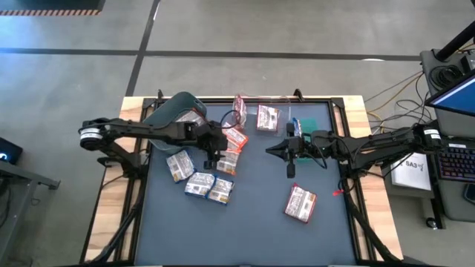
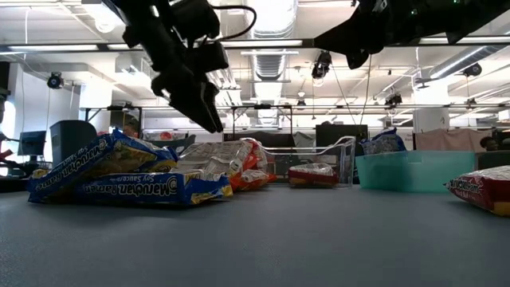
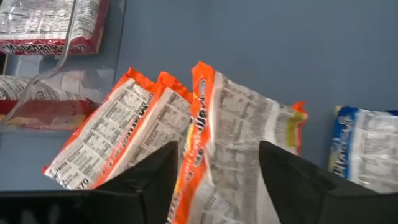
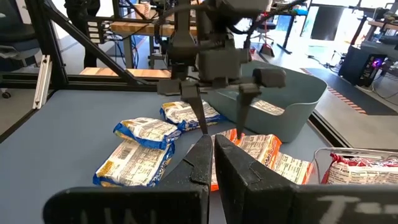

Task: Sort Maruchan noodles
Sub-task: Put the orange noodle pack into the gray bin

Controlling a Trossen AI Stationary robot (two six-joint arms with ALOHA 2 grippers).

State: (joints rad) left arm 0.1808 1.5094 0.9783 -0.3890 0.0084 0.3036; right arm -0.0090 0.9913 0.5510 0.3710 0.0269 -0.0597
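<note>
Left gripper (image 1: 213, 159): jaws apart above orange Maruchan packets (image 3: 205, 134), directly below the fingertips. Right gripper (image 1: 289, 171): jaws together, empty, over bare mat. The high and low views show a maroon-and-white packet (image 1: 300, 203) just beyond the right jaws.

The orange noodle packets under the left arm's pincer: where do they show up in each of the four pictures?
High view: orange packets left of centre, under the left pincer.
Low view: centre-left, behind the blue packets.
Left wrist view: centre, between open fingers.
Right wrist view: lower right.
Shared landmark: the blue packets beside them.
</note>
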